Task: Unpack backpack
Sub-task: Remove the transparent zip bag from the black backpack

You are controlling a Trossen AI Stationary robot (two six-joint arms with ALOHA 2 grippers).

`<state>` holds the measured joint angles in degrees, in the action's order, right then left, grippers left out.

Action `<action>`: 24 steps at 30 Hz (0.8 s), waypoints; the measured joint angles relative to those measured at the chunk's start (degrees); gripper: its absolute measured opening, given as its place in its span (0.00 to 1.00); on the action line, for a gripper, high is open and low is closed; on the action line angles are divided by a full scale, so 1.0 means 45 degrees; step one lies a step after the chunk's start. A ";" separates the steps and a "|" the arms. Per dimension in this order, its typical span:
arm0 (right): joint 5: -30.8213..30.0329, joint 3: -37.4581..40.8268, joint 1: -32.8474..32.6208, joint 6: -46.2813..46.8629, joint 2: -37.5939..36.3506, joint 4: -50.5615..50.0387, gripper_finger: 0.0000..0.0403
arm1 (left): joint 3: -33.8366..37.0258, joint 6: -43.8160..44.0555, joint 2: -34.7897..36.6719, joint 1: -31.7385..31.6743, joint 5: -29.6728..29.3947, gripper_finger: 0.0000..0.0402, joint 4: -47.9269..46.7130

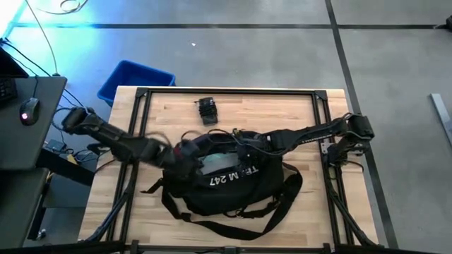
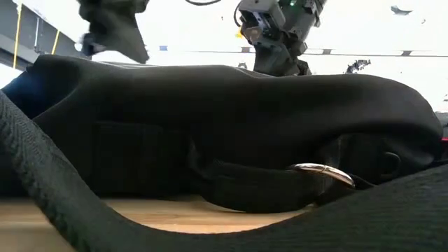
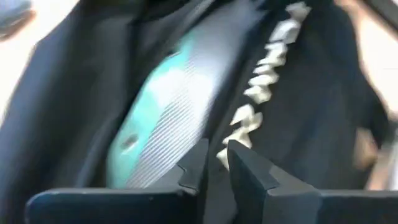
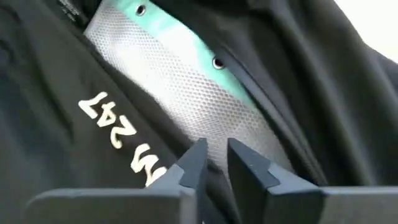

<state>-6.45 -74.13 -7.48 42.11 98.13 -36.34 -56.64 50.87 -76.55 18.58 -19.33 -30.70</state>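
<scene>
Black fabric backpack (image 1: 226, 185) lies mid-desk (image 1: 296, 113), mouth open, grey mesh pouch with teal trim (image 4: 186, 93) still inside; unpacking barely begun. Left pincer (image 3: 216, 163) slightly parted, gripping nothing, over the opening; right pincer (image 4: 213, 163) likewise, above the mesh. White "247" lettering shows.

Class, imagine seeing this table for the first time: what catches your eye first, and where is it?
A big black backpack sprawls across the table's middle, white lettering on its side. Both grippers, left and right, hover at its opening, over a grey-and-teal mesh item inside. A small dark object lies apart near the far edge.
</scene>
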 joint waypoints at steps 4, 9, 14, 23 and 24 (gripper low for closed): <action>0.0358 -0.0008 -0.0455 0.0014 -0.0005 -0.0456 0.28 | -0.0019 -0.1918 -0.0178 -0.1555 0.1581 0.18 0.1076; 0.0313 -0.0008 -0.1507 0.0143 -0.0022 -0.0833 0.38 | -0.0019 -0.3087 -0.1002 -0.3102 0.3874 0.24 0.1348; -0.1004 -0.0008 -0.2524 0.0946 -0.0034 -0.0933 0.42 | -0.0010 -0.3728 -0.2328 -0.3534 0.4244 0.28 0.1589; -0.0861 -0.0008 -0.3273 0.1311 -0.0058 -0.1103 0.42 | -0.0005 -0.4150 -0.4376 -0.3977 0.4864 0.31 0.1554; -0.0851 -0.0008 -0.3343 0.1311 -0.0063 -0.1107 0.42 | -0.0010 -0.4275 -0.4567 -0.4078 0.5080 0.32 0.1581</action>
<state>-10.28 -74.17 -22.52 48.01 97.84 -41.32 -56.69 31.64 -97.11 0.23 3.53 -23.58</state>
